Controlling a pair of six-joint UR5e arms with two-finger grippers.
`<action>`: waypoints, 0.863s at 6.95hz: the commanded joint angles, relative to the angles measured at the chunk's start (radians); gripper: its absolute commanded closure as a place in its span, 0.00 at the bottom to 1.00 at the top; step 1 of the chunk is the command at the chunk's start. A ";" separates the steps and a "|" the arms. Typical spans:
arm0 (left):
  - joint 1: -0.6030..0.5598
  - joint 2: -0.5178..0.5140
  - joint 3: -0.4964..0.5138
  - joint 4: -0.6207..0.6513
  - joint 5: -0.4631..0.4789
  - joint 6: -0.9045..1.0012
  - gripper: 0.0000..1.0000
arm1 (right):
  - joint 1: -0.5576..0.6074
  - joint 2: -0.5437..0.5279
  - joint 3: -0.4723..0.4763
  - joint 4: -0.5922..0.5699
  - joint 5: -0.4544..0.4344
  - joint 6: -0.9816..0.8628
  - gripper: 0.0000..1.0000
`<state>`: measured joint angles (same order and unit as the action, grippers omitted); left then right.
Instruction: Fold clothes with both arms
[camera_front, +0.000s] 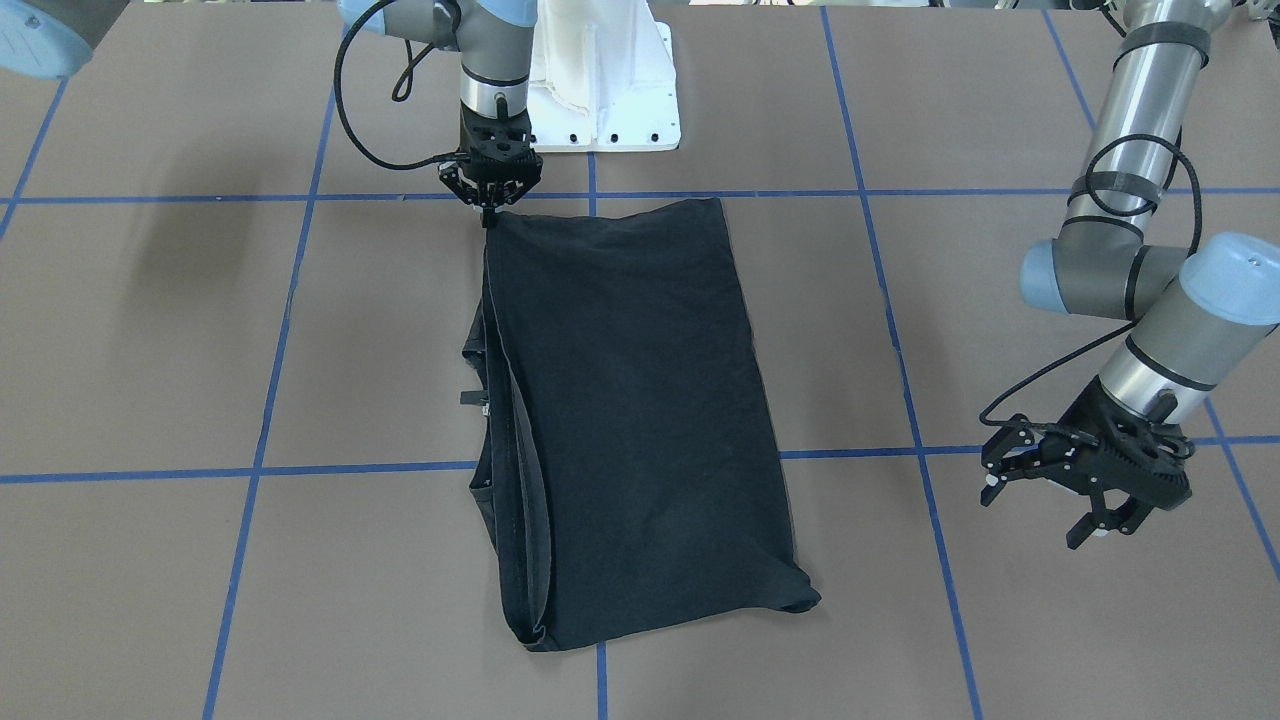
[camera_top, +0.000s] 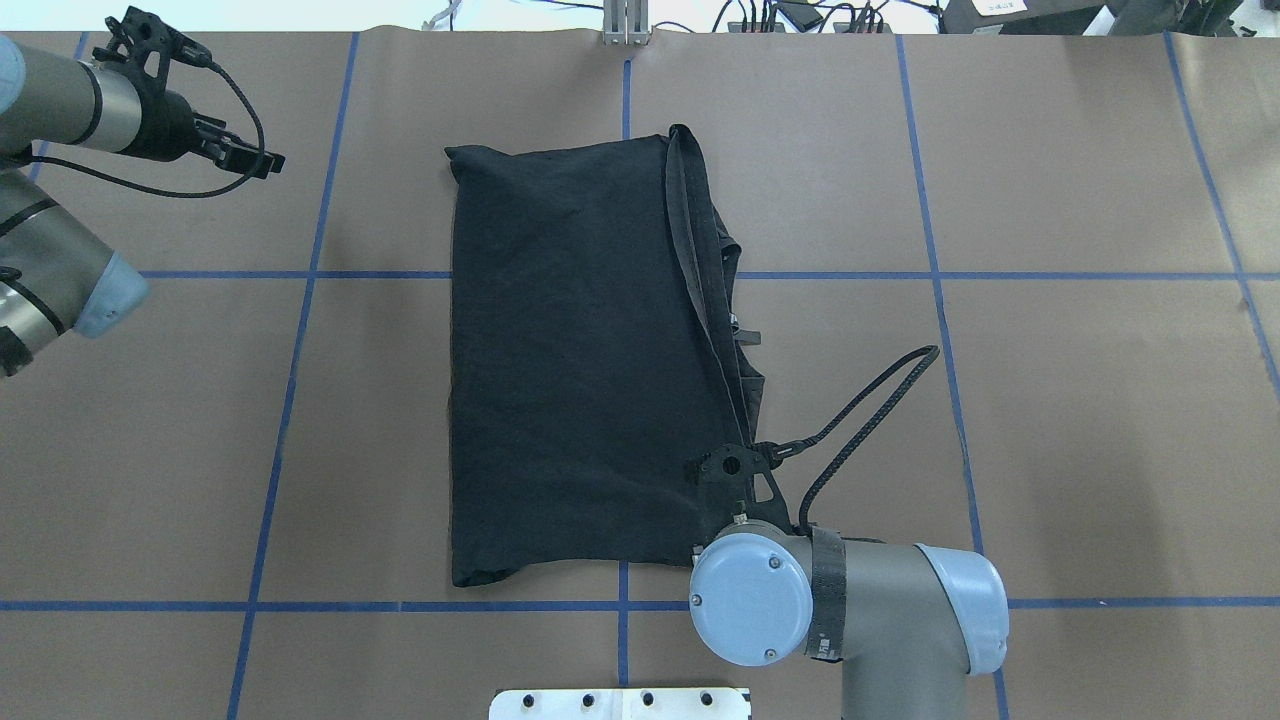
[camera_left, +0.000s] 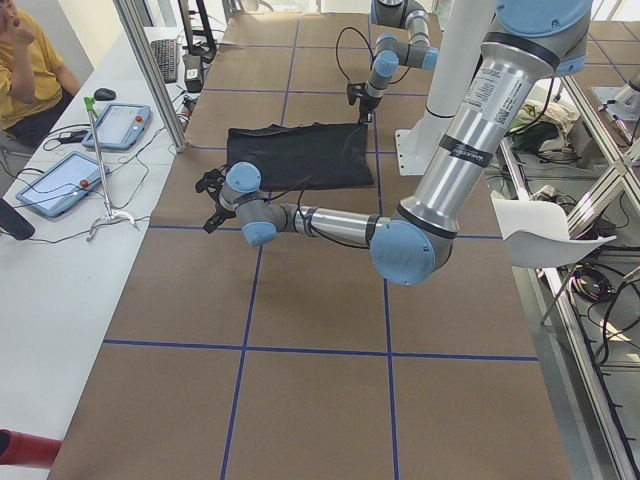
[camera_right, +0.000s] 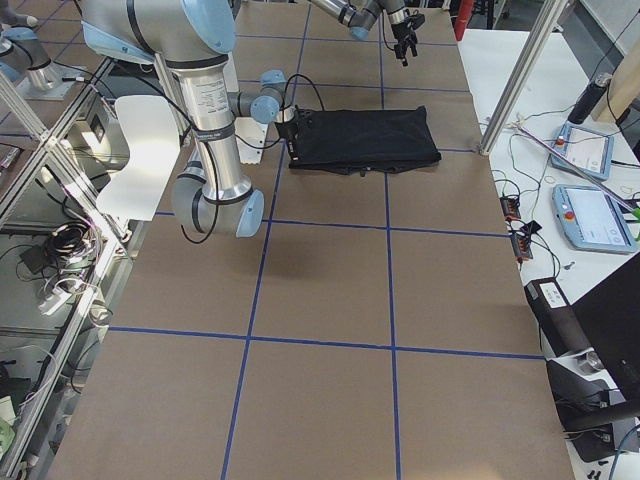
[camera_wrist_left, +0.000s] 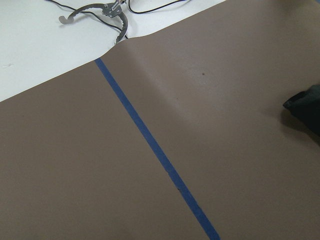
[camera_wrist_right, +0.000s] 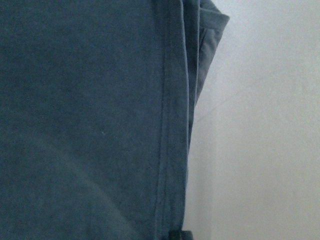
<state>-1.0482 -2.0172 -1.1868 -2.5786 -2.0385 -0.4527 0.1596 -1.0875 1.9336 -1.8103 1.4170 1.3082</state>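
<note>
The black T-shirt (camera_front: 630, 420) lies folded into a long rectangle mid-table (camera_top: 570, 370), plain side up, with hems stacked along one long edge. My right gripper (camera_front: 490, 212) points down at the shirt's corner nearest the robot base, its fingers shut on that corner; from overhead the wrist mostly covers the right gripper (camera_top: 735, 470). The right wrist view is filled by dark cloth (camera_wrist_right: 90, 120) and a hem. My left gripper (camera_front: 1040, 512) hovers open over bare table, well clear of the shirt, also visible as the left gripper (camera_top: 245, 160). Its wrist view catches only a shirt tip (camera_wrist_left: 306, 107).
Blue tape lines (camera_front: 280, 350) grid the brown table. The white pedestal base (camera_front: 600, 90) stands just behind the shirt. A side table with tablets (camera_left: 118, 125) and a seated person (camera_left: 25, 70) lies beyond the far edge. A white body shell stands behind the robot's arms.
</note>
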 joint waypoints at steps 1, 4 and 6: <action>0.000 -0.001 -0.005 0.002 0.000 -0.001 0.00 | 0.069 0.004 0.010 0.043 -0.006 0.003 0.00; -0.001 0.000 -0.048 0.003 -0.002 -0.111 0.00 | 0.204 0.032 0.001 0.095 0.063 -0.075 0.00; 0.000 0.014 -0.063 0.002 -0.003 -0.112 0.00 | 0.260 0.134 -0.144 0.095 0.063 -0.147 0.00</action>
<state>-1.0483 -2.0124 -1.2382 -2.5759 -2.0406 -0.5583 0.3849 -1.0238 1.8839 -1.7154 1.4775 1.1940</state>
